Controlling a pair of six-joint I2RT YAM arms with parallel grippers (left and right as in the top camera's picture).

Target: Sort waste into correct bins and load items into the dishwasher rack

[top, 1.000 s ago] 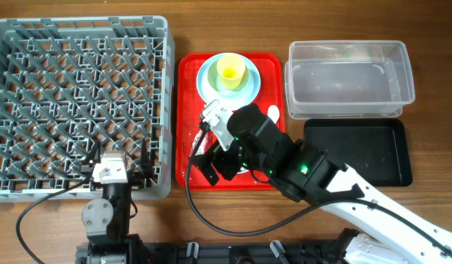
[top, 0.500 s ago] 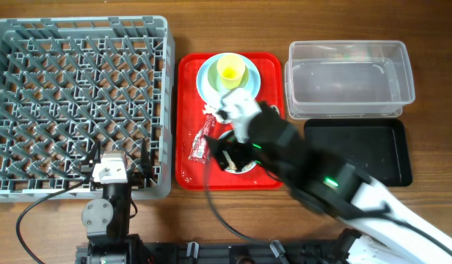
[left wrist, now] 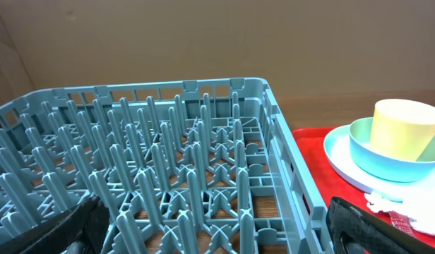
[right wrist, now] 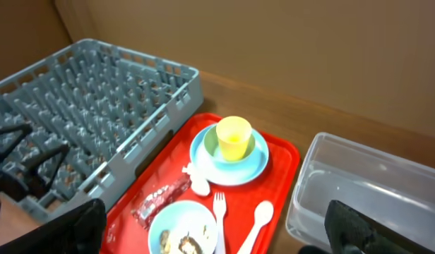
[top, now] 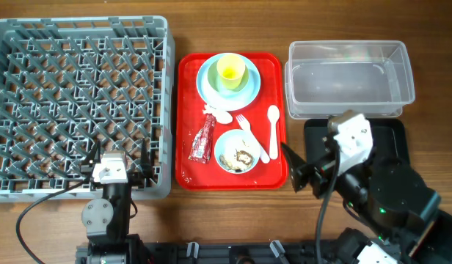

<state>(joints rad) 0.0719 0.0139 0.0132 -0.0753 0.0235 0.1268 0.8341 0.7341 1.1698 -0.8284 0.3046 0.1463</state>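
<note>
Red serving tray (top: pixel 183 110) is uncovered again. The right gripper (top: pixel 290 169) was over it a second ago and has swung back. It now sits just off the tray's right edge, above the black tray (top: pixel 402 150), jaws spread wide and empty. Nothing came away with it. Red wrapper (top: pixel 202 139), crumpled paper (top: pixel 215 114), pale blue bowl (top: pixel 222 150) with rice scraps (top: pixel 242 158), fork (top: pixel 252 136) and spoon (top: pixel 274 128) all lie ahead of its fingertips. The yellow cup (top: pixel 230 71) sits in the blue-green bowl (top: pixel 246 84) on the plate (top: pixel 206 86), further out. Clear tub (top: pixel 351 48) is on its right. Left gripper (top: pixel 117 158) is parked, spread wide and empty, at the near wall of the dishwasher rack (top: pixel 166 110). Looks like a retreat, not a pick; no sorting or loading done yet.
</note>
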